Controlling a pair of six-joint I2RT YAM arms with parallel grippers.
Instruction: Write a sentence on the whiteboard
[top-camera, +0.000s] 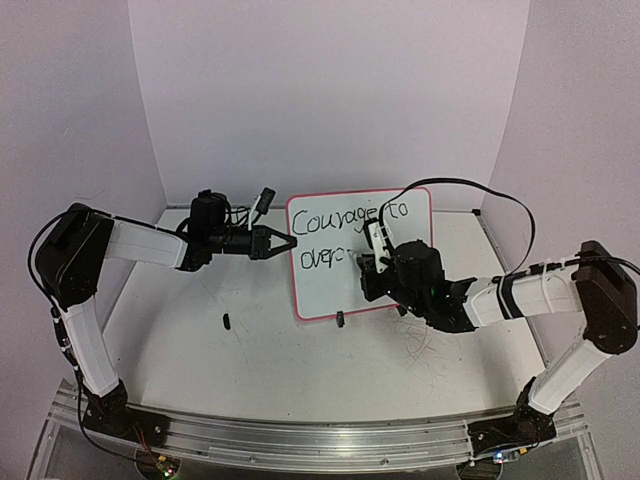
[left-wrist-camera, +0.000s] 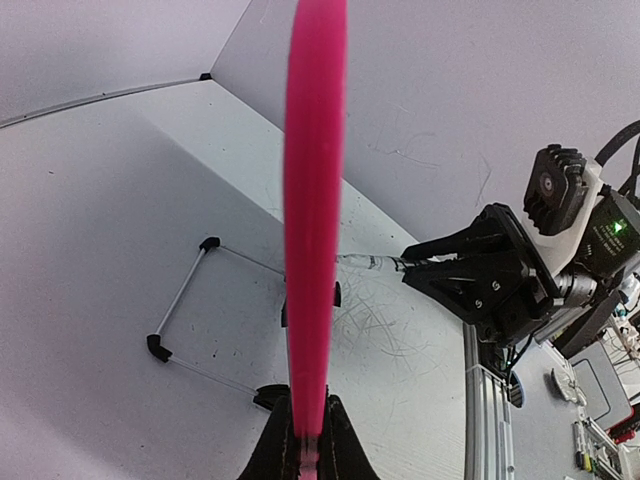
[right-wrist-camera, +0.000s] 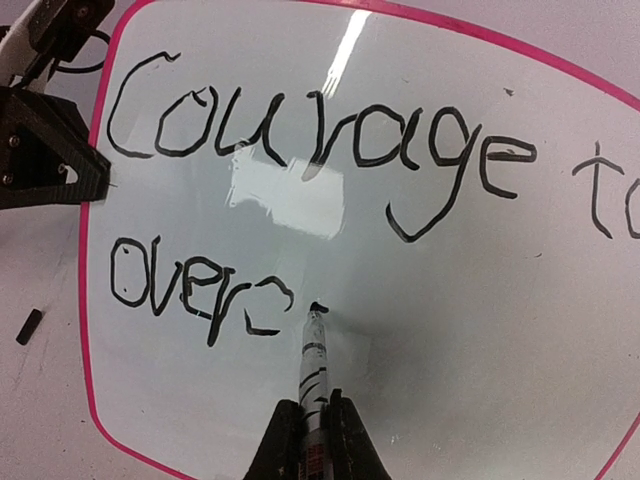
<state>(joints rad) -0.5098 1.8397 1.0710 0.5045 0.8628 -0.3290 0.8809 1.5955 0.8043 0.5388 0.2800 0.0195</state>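
The whiteboard (top-camera: 340, 285) stands upright mid-table, its red-pink frame (left-wrist-camera: 312, 200) seen edge-on in the left wrist view. It reads "Courage to" and "overc" in black (right-wrist-camera: 300, 150). My left gripper (top-camera: 285, 243) is shut on the board's left edge (left-wrist-camera: 308, 445). My right gripper (top-camera: 368, 262) is shut on a white marker (right-wrist-camera: 313, 370), whose black tip touches the board just right of the last letter, beside a small fresh mark. The marker also shows in the left wrist view (left-wrist-camera: 370, 263).
A wire stand with black feet (left-wrist-camera: 185, 310) lies on the table behind the board. A small black piece (top-camera: 226, 321) lies on the table left of the board, and a black clip foot (top-camera: 340, 319) sits under its lower edge. Old scribbles mark the tabletop (top-camera: 425, 345).
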